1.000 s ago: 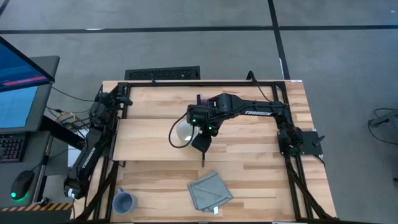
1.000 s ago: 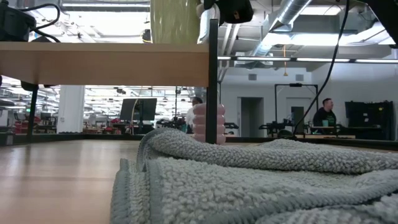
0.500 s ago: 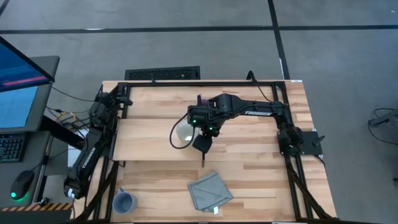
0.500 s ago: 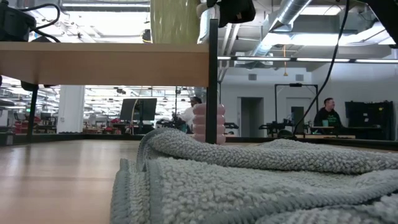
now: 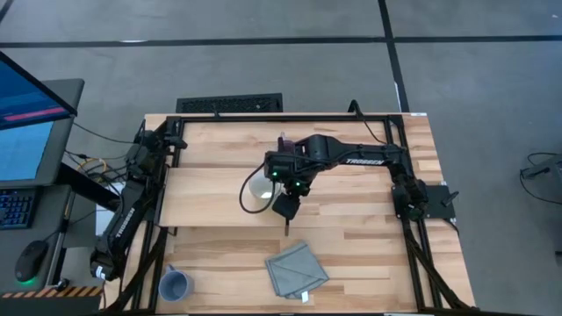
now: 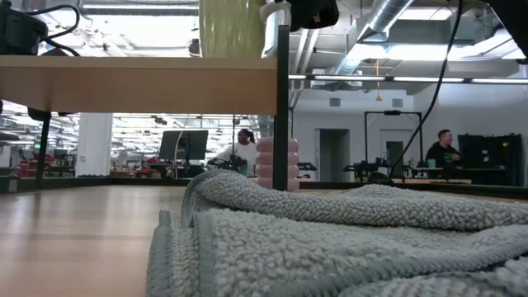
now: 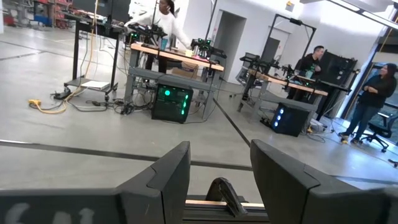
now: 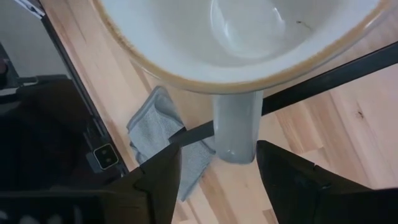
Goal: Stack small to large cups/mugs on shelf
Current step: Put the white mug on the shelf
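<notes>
1. Left gripper (image 7: 217,182): parked well off the shelf's (image 5: 202,197) left end, at the table's back corner. Fingers spread apart, nothing between them, pointed out at the room.
2. Blue-grey mug (image 5: 174,284): down on the tabletop, well clear of the shelf, off its front left corner. Upright, mouth open to the high view.
3. White mug (image 5: 259,186): standing on the shelf near the right end of the board, upright. In the low view, seen on top of the raised board (image 6: 140,85), just beside the thin dark upright panel (image 6: 283,107).
4. Purple mug (image 5: 282,140): just behind the shelf's back long edge, mostly covered by the right arm in the high view. In the low view, a pale ribbed shape (image 6: 271,163) below board level, partly behind the upright panel.
5. Right gripper (image 5: 284,204): hanging over the shelf beside the white mug. In the right wrist view (image 8: 217,180), fingers apart, one on either side of the mug's handle (image 8: 236,127), not clamped on it.
6. Grey-blue cloth (image 5: 297,268): folded on the tabletop in front of the shelf, near the panel's foot.
</notes>
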Robot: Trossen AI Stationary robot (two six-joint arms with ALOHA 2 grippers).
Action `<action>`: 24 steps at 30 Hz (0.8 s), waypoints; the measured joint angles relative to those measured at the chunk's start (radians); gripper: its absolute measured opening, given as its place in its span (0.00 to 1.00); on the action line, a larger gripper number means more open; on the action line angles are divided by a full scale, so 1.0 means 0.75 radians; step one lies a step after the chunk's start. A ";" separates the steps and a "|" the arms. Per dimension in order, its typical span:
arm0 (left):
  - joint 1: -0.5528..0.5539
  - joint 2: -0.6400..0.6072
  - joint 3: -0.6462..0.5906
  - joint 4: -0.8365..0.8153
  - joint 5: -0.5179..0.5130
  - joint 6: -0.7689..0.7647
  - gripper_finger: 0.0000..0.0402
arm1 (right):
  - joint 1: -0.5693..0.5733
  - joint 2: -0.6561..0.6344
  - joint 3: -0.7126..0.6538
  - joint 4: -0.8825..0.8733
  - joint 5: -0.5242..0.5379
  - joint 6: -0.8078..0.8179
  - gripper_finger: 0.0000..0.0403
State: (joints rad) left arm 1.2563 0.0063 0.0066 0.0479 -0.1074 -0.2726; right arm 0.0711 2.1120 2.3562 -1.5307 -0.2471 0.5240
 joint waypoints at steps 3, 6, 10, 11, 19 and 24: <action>0.000 0.000 0.000 0.000 0.000 0.000 0.40 | 0.004 0.000 0.000 0.003 -0.004 0.010 0.57; 0.000 0.000 0.000 0.000 0.000 0.000 0.40 | 0.010 0.000 0.000 0.010 -0.015 0.014 0.57; 0.000 0.000 0.000 0.000 0.000 0.000 0.40 | 0.019 0.000 0.000 0.049 -0.023 0.032 0.57; 0.000 0.000 0.000 0.000 0.000 0.000 0.40 | 0.019 0.000 0.000 0.056 -0.025 0.034 0.57; 0.000 0.000 0.000 0.000 0.000 0.000 0.40 | 0.019 0.000 -0.001 0.093 -0.059 0.068 0.57; 0.000 0.000 0.000 0.000 0.000 0.000 0.40 | 0.019 0.000 -0.001 0.093 -0.076 0.094 0.57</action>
State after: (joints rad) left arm 1.2560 0.0067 0.0063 0.0479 -0.1074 -0.2726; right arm 0.0856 2.1120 2.3558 -1.4612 -0.3045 0.5941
